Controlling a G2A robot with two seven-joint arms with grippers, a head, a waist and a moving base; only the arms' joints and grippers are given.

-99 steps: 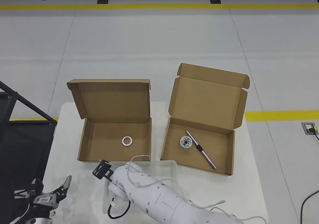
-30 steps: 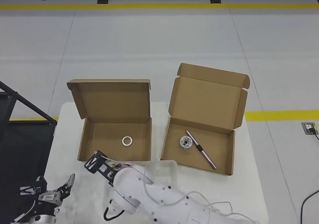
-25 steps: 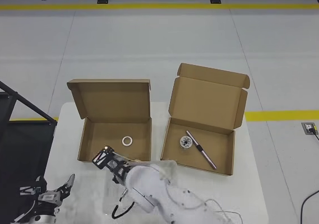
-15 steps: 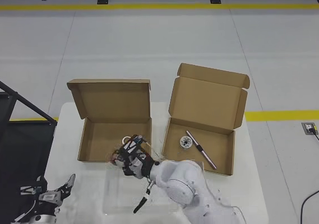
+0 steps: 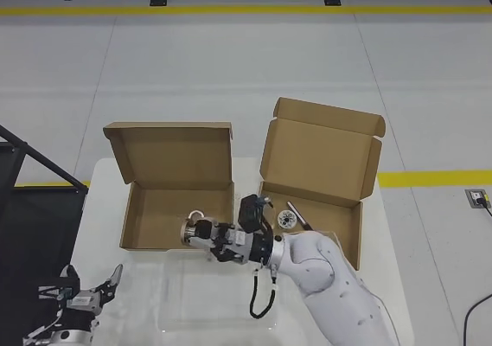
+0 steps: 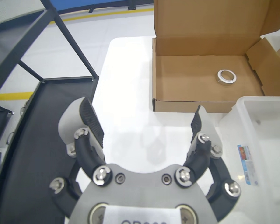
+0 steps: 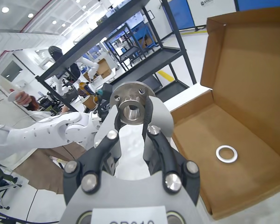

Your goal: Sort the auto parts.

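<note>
Right gripper [image 5: 199, 233] has swung over the left box's [image 5: 152, 218] near wall, clamped on a flanged hub [image 7: 130, 93], washer [image 5: 197, 217] just beyond; left gripper [image 6: 149, 127], jaws apart, well off.

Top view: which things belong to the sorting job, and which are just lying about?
Job: metal flange in the right hand, ring, round part, left box, right box, clear bin.
Lying about: black rack, floor socket.
</note>
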